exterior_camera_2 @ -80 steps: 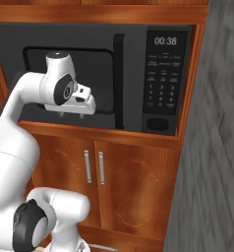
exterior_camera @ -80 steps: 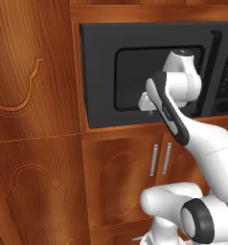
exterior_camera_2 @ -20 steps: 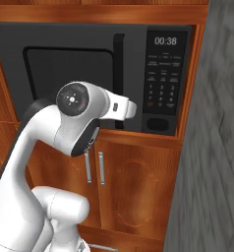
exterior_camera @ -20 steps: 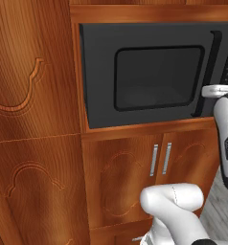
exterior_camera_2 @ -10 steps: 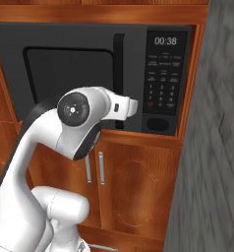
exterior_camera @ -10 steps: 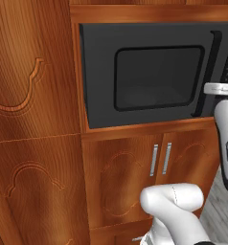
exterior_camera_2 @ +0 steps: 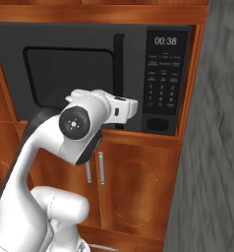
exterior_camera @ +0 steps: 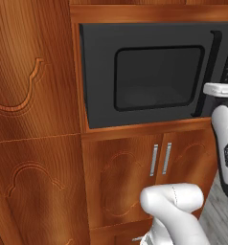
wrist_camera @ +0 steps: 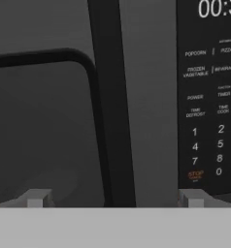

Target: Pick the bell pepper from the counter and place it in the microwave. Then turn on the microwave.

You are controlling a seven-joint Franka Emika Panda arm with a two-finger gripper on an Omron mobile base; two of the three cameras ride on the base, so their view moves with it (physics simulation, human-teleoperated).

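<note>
Directly ahead of the gripper (wrist_camera: 112, 197) stands the microwave (exterior_camera_2: 89, 59), door closed, set into wooden cabinetry (exterior_camera: 34, 143). Its vertical handle (wrist_camera: 110, 106) lies between the spread fingers (wrist_camera: 36, 198); the keypad (wrist_camera: 207, 140) sits right. Contact apparently absent.

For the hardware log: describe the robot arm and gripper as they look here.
The arm is glossy white with rounded links, a dark grey band along one link and a dark round joint cap with small red and white marks. The white hand ends in a gripper with two small, grey, blocky fingertips.
</note>
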